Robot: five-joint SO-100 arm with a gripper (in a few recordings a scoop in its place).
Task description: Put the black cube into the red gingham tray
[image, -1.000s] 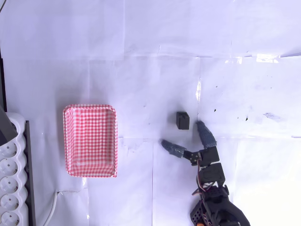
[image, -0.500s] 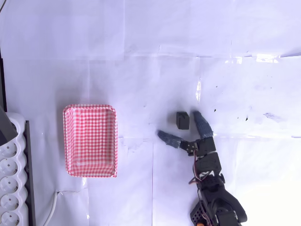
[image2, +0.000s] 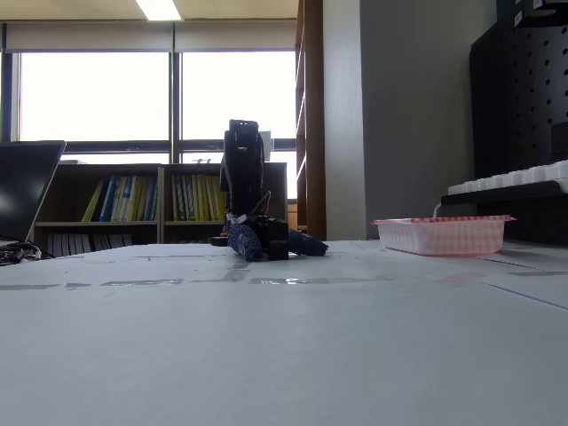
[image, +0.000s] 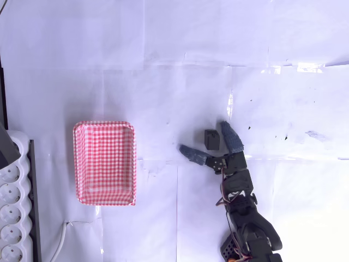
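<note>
The black cube (image: 212, 140) is a small matte dark block with softly rounded edges, and no label or writing can be read on it. In the overhead view it sits on the white paper-covered table (image: 163, 65) between the two spread jaws of the gripper (image: 209, 141). One blue-grey finger (image: 231, 137) lies just beside its right face and the other finger (image: 192, 154) reaches out below and to the left of it, a little apart from it. Whether the nearer finger actually touches the block cannot be told. The jaws stand wide, pinching nothing.

In the fixed view the gripper (image2: 271, 245) is low on the table surface, with the dark block (image2: 277, 248) showing between the fingers.

The red gingham tray (image: 103, 162) lies well to the left of the jaws in the overhead view, a shallow rounded rectangle in red-and-white check with a raised rim, and its floor holds nothing. In the fixed view the tray (image2: 442, 234) sits off to the right of the gripper.

A white power strip (image: 13, 207) runs along the overhead view's left edge beyond the tray. Shelves of books (image2: 160, 200) stand behind the arm in the fixed view; their spine lettering is too small to read.
</note>
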